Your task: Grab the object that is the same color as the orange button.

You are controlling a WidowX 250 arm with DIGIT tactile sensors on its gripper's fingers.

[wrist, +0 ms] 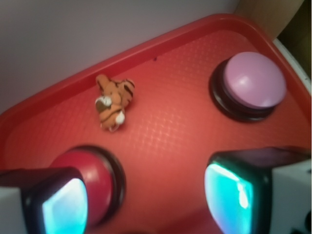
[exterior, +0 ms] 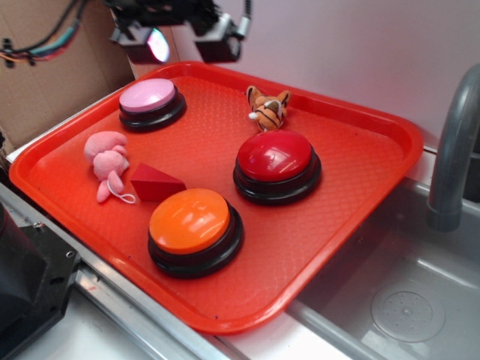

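Observation:
The small plush tiger [exterior: 268,108], orange with black stripes, lies near the far rim of the red tray [exterior: 352,187]. In the wrist view the tiger [wrist: 113,102] sits ahead and to the left. The large orange button [exterior: 192,225] on its black base stands at the tray's near side, out of the wrist view. My gripper [exterior: 182,43] hangs high above the middle of the tray, well apart from the tiger. It is open; its two glowing pads [wrist: 66,207] stand wide apart with nothing between them.
A red dome button [exterior: 276,163] stands just in front of the tiger. A pink button [exterior: 150,101] is at far left, a pink plush toy [exterior: 107,159] and a red wedge block [exterior: 154,182] at left. A sink basin [exterior: 405,300] and grey faucet [exterior: 454,150] lie to the right.

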